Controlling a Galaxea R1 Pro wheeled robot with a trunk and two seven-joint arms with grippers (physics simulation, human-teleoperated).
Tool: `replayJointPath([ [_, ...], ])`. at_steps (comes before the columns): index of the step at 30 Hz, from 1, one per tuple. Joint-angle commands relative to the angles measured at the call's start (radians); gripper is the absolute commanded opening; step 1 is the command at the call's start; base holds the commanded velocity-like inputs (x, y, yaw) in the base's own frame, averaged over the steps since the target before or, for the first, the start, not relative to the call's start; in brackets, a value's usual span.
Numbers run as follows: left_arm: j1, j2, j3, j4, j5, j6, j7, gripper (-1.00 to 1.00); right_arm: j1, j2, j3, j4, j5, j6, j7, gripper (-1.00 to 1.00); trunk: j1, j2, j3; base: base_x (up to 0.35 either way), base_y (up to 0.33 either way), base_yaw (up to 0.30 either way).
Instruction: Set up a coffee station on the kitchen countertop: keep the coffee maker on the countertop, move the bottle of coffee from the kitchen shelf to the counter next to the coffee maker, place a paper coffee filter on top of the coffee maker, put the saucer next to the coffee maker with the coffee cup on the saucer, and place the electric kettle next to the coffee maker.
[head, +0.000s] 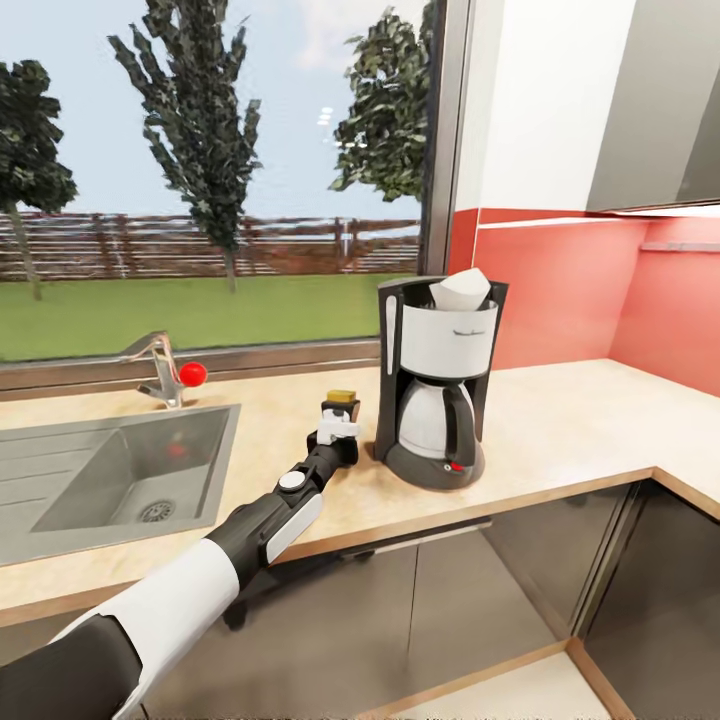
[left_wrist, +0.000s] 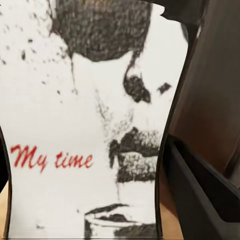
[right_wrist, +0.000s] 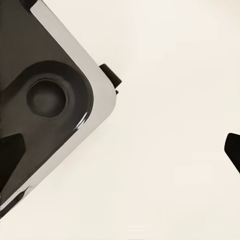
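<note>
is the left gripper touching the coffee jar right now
Touching. In the left wrist view the bottle of coffee sits pressed between the jaws; in the head view the left gripper wraps it on the countertop.

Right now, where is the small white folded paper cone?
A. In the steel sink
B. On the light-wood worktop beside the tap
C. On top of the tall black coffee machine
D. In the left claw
C: the small white folded paper cone sits in the open top of the tall black coffee machine, above its white front panel.
</note>
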Motion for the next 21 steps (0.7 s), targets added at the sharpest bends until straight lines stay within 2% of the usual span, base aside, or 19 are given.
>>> replayJointPath([
  [1, -0.002, 0.001, -0.008, 0.001, 0.012, -0.007, 0.008, -1.00, -0.001, -0.001, -0.008, 0.001, 0.003, -0.002, 0.005, 1.00, 0.000, -0.001, -0.002, 0.000, 0.000, 0.000],
  [21, -0.002, 0.001, -0.004, 0.018, 0.012, -0.007, 0.008, -1.00, -0.001, -0.001, -0.009, 0.001, 0.003, -0.002, 0.005, 1.00, 0.000, -0.001, -0.006, 0.000, 0.000, 0.000],
])
